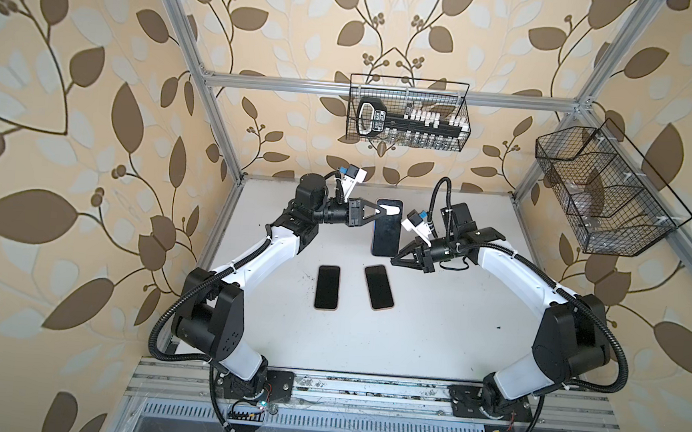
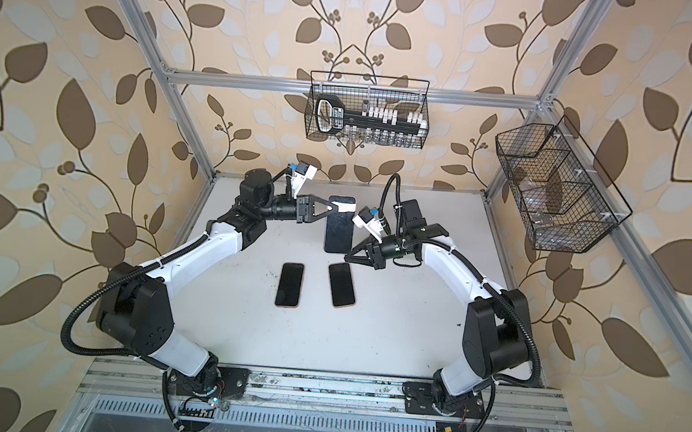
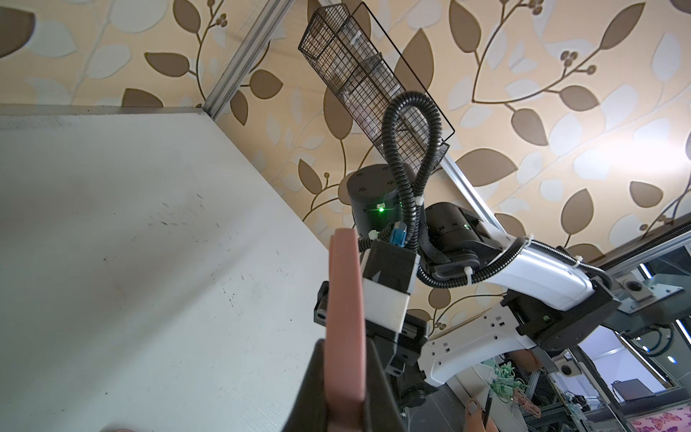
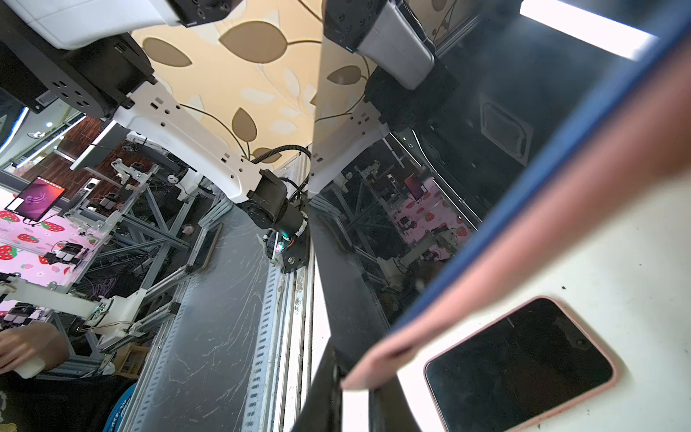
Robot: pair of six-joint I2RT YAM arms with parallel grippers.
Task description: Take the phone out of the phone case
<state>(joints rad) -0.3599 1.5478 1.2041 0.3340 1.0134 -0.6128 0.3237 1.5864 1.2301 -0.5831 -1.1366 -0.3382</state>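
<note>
Phone (image 1: 387, 232), dark screen up and wrapped in a pink phone case (image 3: 344, 299), appears raised off the white table (image 1: 431, 348) toward its far side, spanned between two robot arms. At left, the left gripper (image 1: 377, 214) is clamped on the far corner, with the pink rim pinched between its fingers in the left wrist view. At right, the right gripper (image 1: 395, 260) is closed on the near corner. There the right wrist view shows the pink rim beside a blue band, probably the phone's own side. Nearer the robot, a second phone (image 1: 327, 287) and a third phone (image 1: 379, 287) lie flat.

The phone looks stiff, light and glass-fronted, so slick and breakable if dropped. The case looks soft and bendable. The likeliest hold is the case's corner lip, peeled back while the other gripper steadies the body by its long edges.
</note>
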